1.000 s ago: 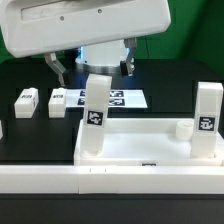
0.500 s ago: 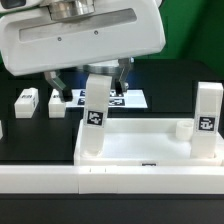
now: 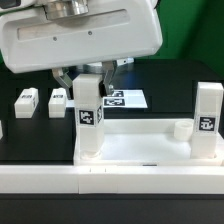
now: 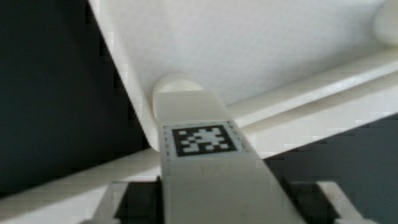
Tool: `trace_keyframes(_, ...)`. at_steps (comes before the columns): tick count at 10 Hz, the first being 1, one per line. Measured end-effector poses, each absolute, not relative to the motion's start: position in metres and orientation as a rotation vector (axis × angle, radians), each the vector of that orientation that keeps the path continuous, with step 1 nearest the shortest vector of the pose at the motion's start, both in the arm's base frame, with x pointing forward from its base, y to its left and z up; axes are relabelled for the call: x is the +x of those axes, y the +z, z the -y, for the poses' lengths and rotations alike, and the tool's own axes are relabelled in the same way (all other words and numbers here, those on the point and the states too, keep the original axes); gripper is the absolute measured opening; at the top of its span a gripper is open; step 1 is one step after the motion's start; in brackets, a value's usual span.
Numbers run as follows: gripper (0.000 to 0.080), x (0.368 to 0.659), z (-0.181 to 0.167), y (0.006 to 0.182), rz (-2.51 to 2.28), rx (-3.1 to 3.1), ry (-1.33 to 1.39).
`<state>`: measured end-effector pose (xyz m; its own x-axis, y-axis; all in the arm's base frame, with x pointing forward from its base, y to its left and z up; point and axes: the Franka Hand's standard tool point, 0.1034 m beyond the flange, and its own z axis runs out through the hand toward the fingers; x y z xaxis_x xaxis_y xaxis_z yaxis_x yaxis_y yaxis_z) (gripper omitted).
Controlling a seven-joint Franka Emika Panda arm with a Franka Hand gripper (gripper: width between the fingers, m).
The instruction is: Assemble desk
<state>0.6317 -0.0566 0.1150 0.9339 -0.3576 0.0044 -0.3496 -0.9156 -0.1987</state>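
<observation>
The white desk tabletop [image 3: 140, 147] lies tray-like on the black table. One white leg [image 3: 90, 118] with a square marker stands upright in its corner at the exterior view's left, and a second leg [image 3: 207, 118] stands in the corner at the right. My gripper [image 3: 86, 77] is over the left leg, with one finger on each side of its top. In the wrist view the leg [image 4: 210, 140] runs up between my fingers [image 4: 132, 205]. The jaws are closed on it. The tabletop [image 4: 231, 40] shows behind.
Two loose white legs [image 3: 26, 99] [image 3: 58, 101] lie on the table at the exterior view's left. The marker board [image 3: 128, 100] lies behind the tabletop. A long white rail [image 3: 110, 182] runs along the front. A small white stub [image 3: 183, 127] stands next to the right leg.
My gripper has come down and forward over the left leg until its fingers flank the leg's top. The leg now stands slightly further to the exterior view's left.
</observation>
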Motion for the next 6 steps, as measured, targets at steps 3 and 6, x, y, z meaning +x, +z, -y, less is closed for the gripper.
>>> trace_keyframes(3,0.0313,0.6333,0.0579,0.1127,-1.087,-2.721,-0.061)
trace_keyframes(6,0.0313,0.6353,0.0613,0.1114,-1.648,-2.351,-0.018)
